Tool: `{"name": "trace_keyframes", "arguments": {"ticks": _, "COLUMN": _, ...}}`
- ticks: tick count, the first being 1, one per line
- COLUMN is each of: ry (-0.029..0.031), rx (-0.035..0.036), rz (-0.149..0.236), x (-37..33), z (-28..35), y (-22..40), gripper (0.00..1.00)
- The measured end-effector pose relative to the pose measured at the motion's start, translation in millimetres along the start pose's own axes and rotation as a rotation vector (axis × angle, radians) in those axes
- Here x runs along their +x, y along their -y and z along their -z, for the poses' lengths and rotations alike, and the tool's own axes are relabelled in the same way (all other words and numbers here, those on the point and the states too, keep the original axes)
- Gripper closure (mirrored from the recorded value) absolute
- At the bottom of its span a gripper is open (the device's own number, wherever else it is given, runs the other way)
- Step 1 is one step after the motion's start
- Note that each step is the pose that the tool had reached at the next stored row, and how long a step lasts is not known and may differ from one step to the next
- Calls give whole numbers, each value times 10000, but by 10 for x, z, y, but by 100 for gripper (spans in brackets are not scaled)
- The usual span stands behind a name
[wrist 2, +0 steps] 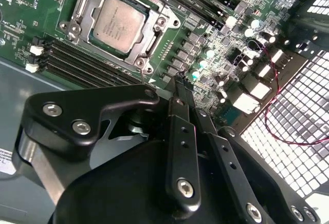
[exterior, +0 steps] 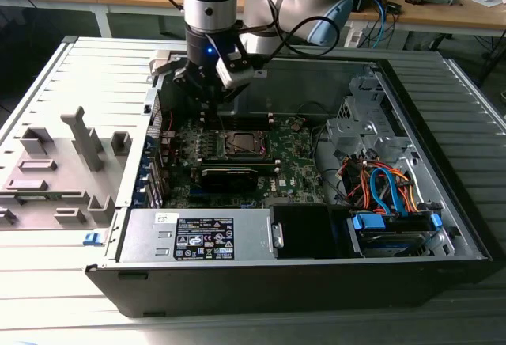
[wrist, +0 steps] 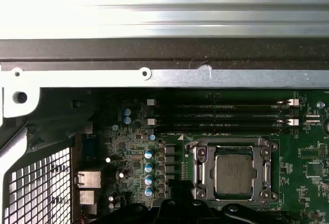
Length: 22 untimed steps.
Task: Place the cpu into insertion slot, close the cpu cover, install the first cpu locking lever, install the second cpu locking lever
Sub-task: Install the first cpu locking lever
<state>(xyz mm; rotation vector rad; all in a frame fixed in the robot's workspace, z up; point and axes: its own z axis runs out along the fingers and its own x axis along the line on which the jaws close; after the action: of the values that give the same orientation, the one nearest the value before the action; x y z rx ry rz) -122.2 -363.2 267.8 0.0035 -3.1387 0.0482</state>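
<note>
The cpu (wrist 2: 115, 22) lies flat in the insertion slot on the green motherboard, its silver-grey top facing up. It also appears in the first wrist view as the cpu (wrist: 234, 175). The cpu cover (wrist 2: 154, 33) is folded down around it as a silver frame (wrist: 206, 174). The slot's contacts are hidden under the chip. I cannot tell whether the locking levers are latched. My gripper (wrist 2: 177, 84) hangs above the board beside the socket, fingers pressed together and holding nothing. In the exterior view the gripper (exterior: 207, 98) is to the left of and behind the cpu (exterior: 241, 143).
Black memory slots (wrist: 221, 116) run along both sides of the socket. The case wall (wrist: 154, 75) and a perforated grille (wrist 2: 298, 116) are close to the gripper. A power supply (exterior: 202, 236) and a drive bay with coloured cables (exterior: 387, 191) fill the front of the case.
</note>
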Motion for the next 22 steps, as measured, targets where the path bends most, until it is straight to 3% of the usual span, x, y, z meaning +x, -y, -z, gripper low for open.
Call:
{"name": "trace_keyframes", "arguments": {"ticks": 9, "ry": 0, "rx": 73, "rz": 0, "x": 59, "z": 0, "y": -13, "gripper": 89}}
{"name": "trace_keyframes", "arguments": {"ticks": 22, "ry": 0, "rx": 127, "rz": 0, "x": 124, "z": -1, "y": -23, "gripper": 89}}
